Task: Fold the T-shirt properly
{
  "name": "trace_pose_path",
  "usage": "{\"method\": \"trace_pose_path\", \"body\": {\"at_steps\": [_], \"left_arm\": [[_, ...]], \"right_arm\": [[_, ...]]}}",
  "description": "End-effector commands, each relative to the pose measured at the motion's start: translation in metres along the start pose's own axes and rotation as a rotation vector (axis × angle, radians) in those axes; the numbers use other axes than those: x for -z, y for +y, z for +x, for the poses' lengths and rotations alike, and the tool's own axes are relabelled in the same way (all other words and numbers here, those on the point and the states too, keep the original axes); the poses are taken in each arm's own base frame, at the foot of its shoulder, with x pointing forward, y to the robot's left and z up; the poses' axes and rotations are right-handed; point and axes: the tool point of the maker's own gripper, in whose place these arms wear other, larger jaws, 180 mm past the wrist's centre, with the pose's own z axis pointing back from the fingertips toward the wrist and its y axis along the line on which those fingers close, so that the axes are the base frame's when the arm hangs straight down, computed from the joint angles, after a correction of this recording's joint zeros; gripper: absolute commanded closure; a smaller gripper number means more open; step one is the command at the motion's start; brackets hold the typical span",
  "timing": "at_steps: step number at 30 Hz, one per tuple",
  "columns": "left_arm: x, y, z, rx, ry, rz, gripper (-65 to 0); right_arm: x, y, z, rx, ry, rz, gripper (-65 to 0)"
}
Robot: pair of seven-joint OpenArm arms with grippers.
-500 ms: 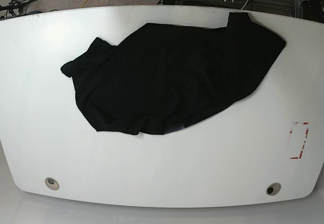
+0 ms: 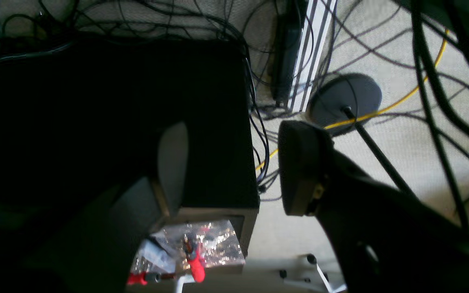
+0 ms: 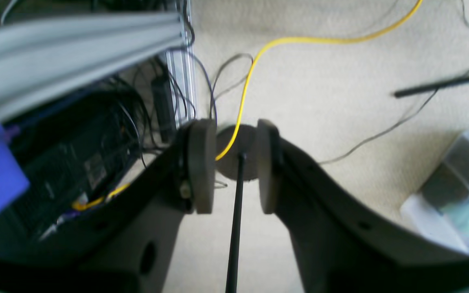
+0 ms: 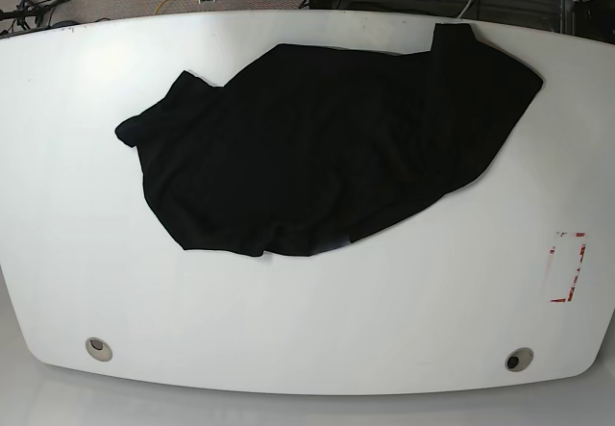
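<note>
The black T-shirt (image 4: 327, 152) lies crumpled and spread across the back middle of the white table (image 4: 307, 320), one sleeve pointing left and one corner reaching the far right edge. Only the tips of both grippers appear at the top edge of the base view. In the left wrist view my left gripper (image 2: 236, 167) hangs over the floor, its jaws wide apart and empty. My right gripper (image 3: 233, 167) also looks down at the carpet, jaws parted by a narrower gap with nothing between them. Both are away from the shirt.
A red-marked rectangle (image 4: 567, 265) sits near the table's right edge, and two round grommets (image 4: 98, 349) (image 4: 519, 359) near the front. On the floor are a black case (image 2: 116, 101), a stand base (image 2: 346, 99), a yellow cable (image 3: 259, 53) and a clear plastic box (image 3: 454, 195).
</note>
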Motion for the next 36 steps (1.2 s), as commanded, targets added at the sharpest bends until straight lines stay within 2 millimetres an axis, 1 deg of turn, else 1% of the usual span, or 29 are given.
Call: {"method": "trace_pose_path", "body": {"at_steps": [1,4,6,7,8,9,11,12,13,15,16,19,21,25,27,28,29,31,33,35,36], "left_arm": [[-0.001,0.003,-0.012,0.001,0.013,0.006,-32.5],[-0.001,0.004,-0.006,-0.004,-0.020,0.006,-32.5],[-0.001,0.004,-0.015,-0.004,-0.034,0.005,-32.5],[-0.002,0.004,-0.014,-0.003,-0.049,0.006,-32.5],[-0.002,0.005,-0.014,-0.002,-0.064,0.007,-32.5],[-0.003,0.005,-0.018,0.001,-0.073,0.008,-32.4],[-0.005,0.007,-0.020,0.006,-0.093,0.011,-32.4],[-0.007,0.008,-0.017,0.012,-0.115,0.013,-32.4],[-0.009,0.009,-0.022,0.017,-0.123,0.015,-32.4],[-0.012,0.010,-0.024,0.023,-0.141,0.018,-32.2],[-0.014,0.010,-0.021,0.029,-0.163,0.018,-32.2],[-0.022,0.012,-0.022,0.043,-0.198,0.022,-32.2],[-0.027,0.017,-0.023,0.055,-0.220,0.029,-32.2],[-0.045,0.018,-0.027,0.081,-0.277,0.033,-32.2],[-0.053,0.018,-0.030,0.091,-0.298,0.033,-32.2],[-0.060,0.020,-0.026,0.102,-0.323,0.036,-32.1],[-0.069,0.025,-0.024,0.118,-0.346,0.046,-32.1],[-0.082,0.029,-0.024,0.139,-0.375,0.051,-32.1],[-0.097,0.028,-0.025,0.157,-0.405,0.050,-32.1],[-0.109,0.026,-0.024,0.165,-0.430,0.047,-32.1],[-0.116,0.024,-0.025,0.172,-0.444,0.044,-32.1]], "right_arm": [[-0.002,-0.005,-0.002,-0.001,-0.003,-0.004,-17.0],[-0.003,-0.007,-0.003,-0.002,-0.003,-0.006,-16.6],[-0.003,-0.008,-0.004,-0.003,-0.002,-0.008,-16.6],[-0.003,-0.008,-0.005,-0.001,0.000,-0.008,-16.6],[-0.004,-0.008,-0.009,0.000,0.006,-0.008,-16.6],[-0.005,-0.006,-0.013,0.001,0.008,-0.005,-16.6],[-0.007,-0.001,-0.006,-0.006,-0.026,0.010,-16.6],[-0.011,-0.003,-0.007,-0.017,-0.041,0.012,-16.6],[-0.016,-0.001,-0.005,-0.021,-0.063,0.021,-16.6],[-0.021,0.004,-0.004,-0.026,-0.086,0.037,-16.6],[-0.024,0.009,-0.006,-0.030,-0.091,0.049,-16.6],[-0.031,0.020,-0.009,-0.034,-0.092,0.076,-16.6],[-0.037,0.021,-0.012,-0.021,-0.101,0.078,-16.5],[-0.057,0.008,-0.017,0.043,-0.146,0.049,-16.5],[-0.064,0.010,-0.021,0.047,-0.152,0.051,-16.5],[-0.068,0.012,-0.021,0.044,-0.160,0.058,-16.5],[-0.072,0.015,-0.022,0.042,-0.170,0.065,-16.5],[-0.081,0.012,-0.021,0.032,-0.184,0.062,-16.5],[-0.094,0.009,-0.025,0.015,-0.193,0.065,-16.5],[-0.104,0.014,-0.029,0.012,-0.202,0.075,-16.5],[-0.112,0.010,-0.029,0.021,-0.215,0.065,-16.5]]}}
